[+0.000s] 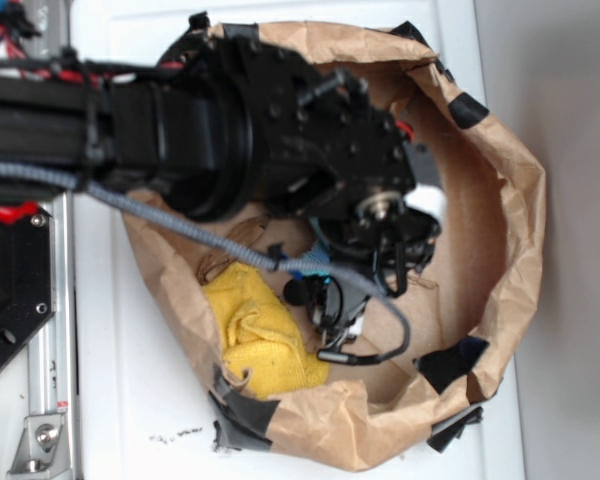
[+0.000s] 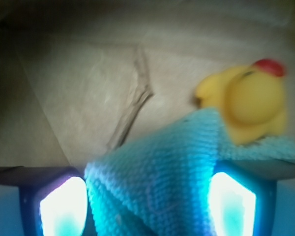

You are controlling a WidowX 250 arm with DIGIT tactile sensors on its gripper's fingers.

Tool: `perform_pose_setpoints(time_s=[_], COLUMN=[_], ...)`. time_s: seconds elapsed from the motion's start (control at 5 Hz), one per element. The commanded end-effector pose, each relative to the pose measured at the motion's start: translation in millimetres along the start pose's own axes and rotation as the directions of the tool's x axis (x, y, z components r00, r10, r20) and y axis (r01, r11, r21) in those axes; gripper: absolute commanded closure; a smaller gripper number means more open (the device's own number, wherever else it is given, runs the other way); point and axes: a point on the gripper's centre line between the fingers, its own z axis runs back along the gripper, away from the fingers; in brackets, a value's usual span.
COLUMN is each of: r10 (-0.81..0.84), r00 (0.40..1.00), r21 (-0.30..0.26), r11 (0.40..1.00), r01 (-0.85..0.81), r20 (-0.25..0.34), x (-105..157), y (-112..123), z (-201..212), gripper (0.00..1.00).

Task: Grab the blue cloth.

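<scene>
The brown paper bag (image 1: 500, 200) holds a yellow cloth (image 1: 260, 335), a yellow toy duck (image 2: 250, 101) and the blue cloth (image 2: 162, 177), which lies between the parted pincer (image 2: 147, 206) fingers; grip unclear.

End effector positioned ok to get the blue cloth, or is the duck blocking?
Probably yes. In the wrist view the blue cloth already lies between the two fingers of the end effector, which look open. The yellow toy duck sits on its far corner, beyond the fingers.
</scene>
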Motion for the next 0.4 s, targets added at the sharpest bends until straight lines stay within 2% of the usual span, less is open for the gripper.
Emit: perform_pose_setpoints(time_s=[0.0,0.2], r10=[-0.006,0.014], r00=[1.000,1.000], r21=[0.091,0.112], r11=[0.996,0.994], r01=[0.004,-0.015], r20=[0.022,0.010], x=[-17.9,-22.8], y=[5.3,13.0], z=[11.3,5.4], gripper=[0.00,0.81])
